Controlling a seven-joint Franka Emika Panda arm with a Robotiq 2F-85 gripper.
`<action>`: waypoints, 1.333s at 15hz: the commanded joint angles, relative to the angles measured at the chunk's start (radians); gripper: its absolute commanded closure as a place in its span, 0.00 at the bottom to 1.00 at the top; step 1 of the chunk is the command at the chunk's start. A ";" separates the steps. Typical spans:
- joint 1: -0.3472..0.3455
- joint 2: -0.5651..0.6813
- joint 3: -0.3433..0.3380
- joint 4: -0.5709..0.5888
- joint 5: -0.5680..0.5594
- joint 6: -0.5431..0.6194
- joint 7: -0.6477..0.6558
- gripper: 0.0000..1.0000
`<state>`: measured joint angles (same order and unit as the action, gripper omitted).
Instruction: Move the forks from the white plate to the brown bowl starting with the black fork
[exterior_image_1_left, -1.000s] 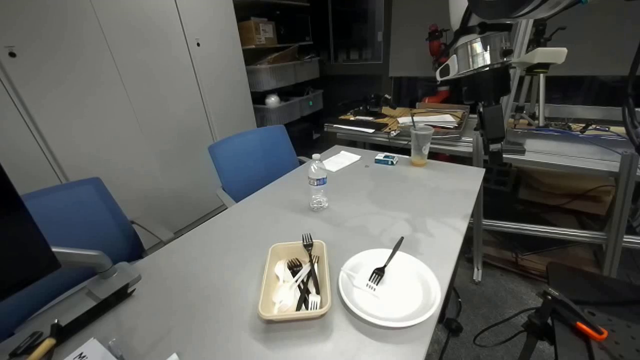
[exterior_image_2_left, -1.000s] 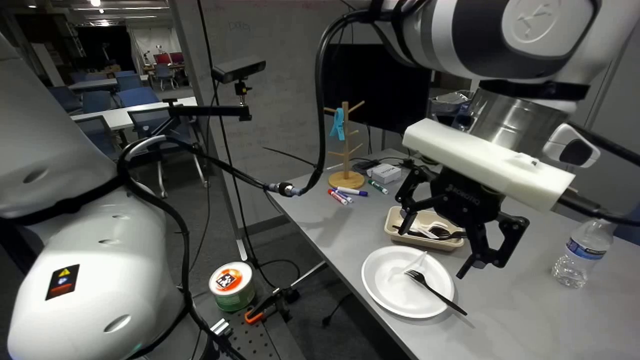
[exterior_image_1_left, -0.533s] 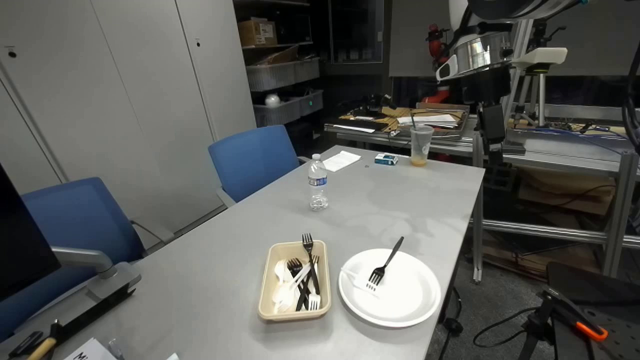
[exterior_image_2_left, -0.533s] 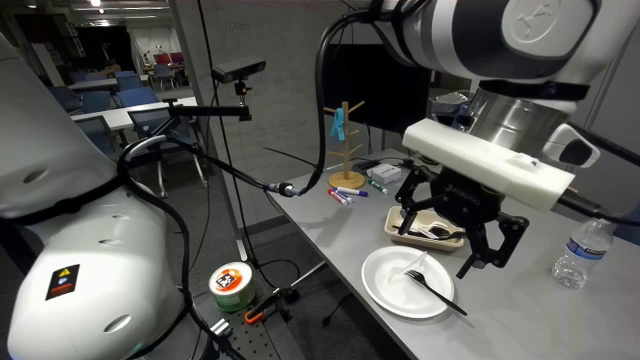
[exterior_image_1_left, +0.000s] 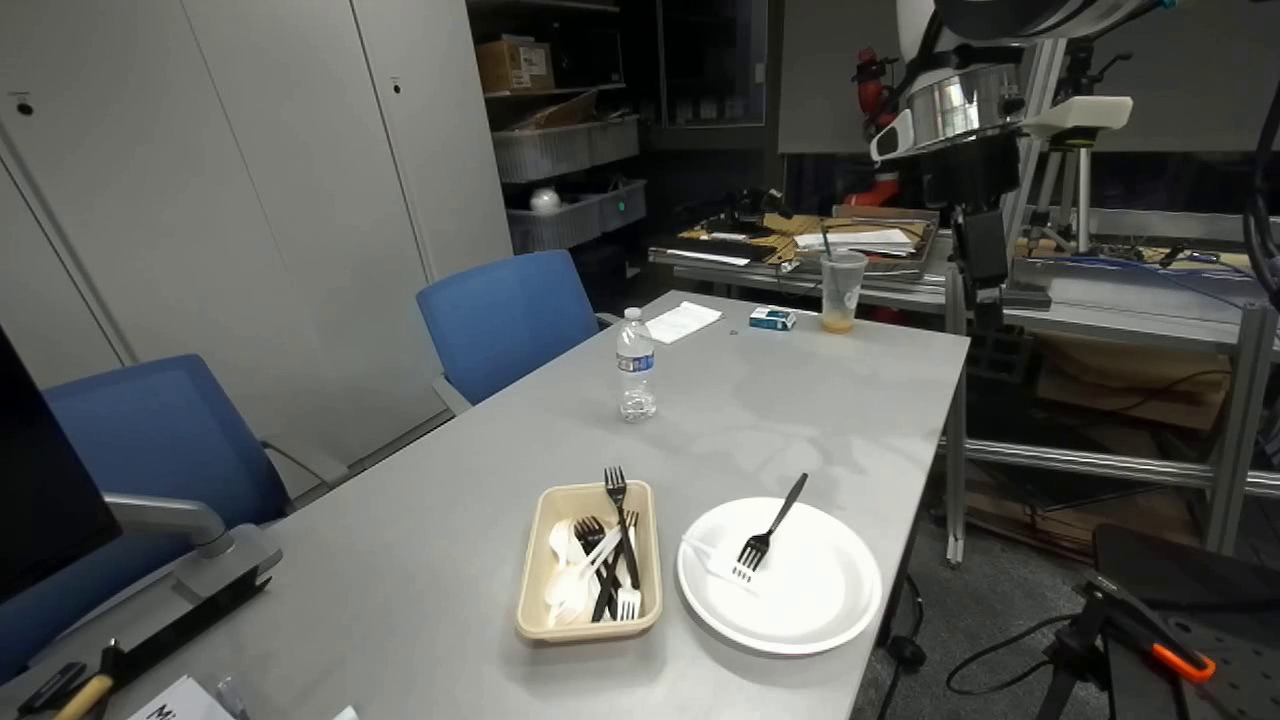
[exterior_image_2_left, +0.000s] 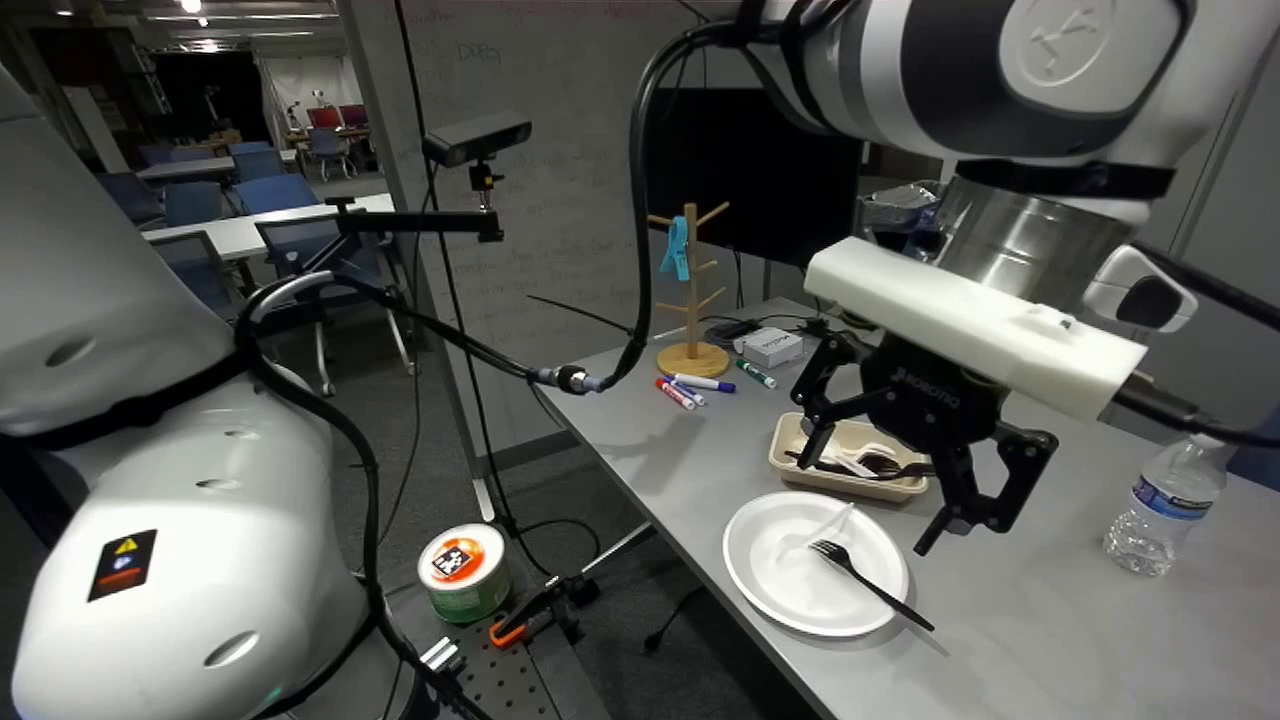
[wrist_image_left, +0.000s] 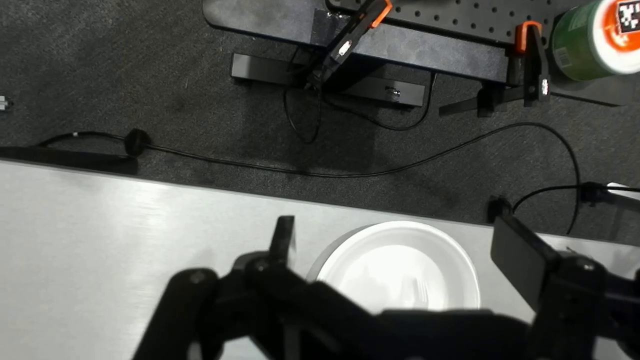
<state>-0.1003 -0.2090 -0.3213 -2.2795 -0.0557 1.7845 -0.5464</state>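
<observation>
Black fork (exterior_image_1_left: 776, 521): presumably light, stiff, slippery; pinch mid-handle, near the rim of the white plate (exterior_image_1_left: 820, 590). End effector (exterior_image_2_left: 862, 508): spread, unloaded.

The light is soft and rather dim in both exterior views: in an exterior view a faint shadow lies just below the tray (exterior_image_1_left: 588, 633) and gloom fills the shelves (exterior_image_1_left: 555, 91) at upper center, while a small ceiling lamp (exterior_image_2_left: 191, 6) glares at upper left. The wrist view is harsher, with white sheen on the table (wrist_image_left: 120, 200) at left and the plate (wrist_image_left: 390, 270) bleached in its middle. Along the bottom there, the gripper (wrist_image_left: 395, 239) is dark and blurred, seemingly out of focus.
</observation>
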 joint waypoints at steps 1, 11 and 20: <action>-0.032 0.068 0.009 0.197 0.002 -0.100 -0.034 0.00; -0.039 0.068 0.035 0.315 0.006 -0.107 -0.003 0.00; 0.003 0.039 0.144 0.126 -0.071 0.194 0.140 0.00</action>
<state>-0.1119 -0.1426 -0.2330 -2.0575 -0.0795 1.8414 -0.4816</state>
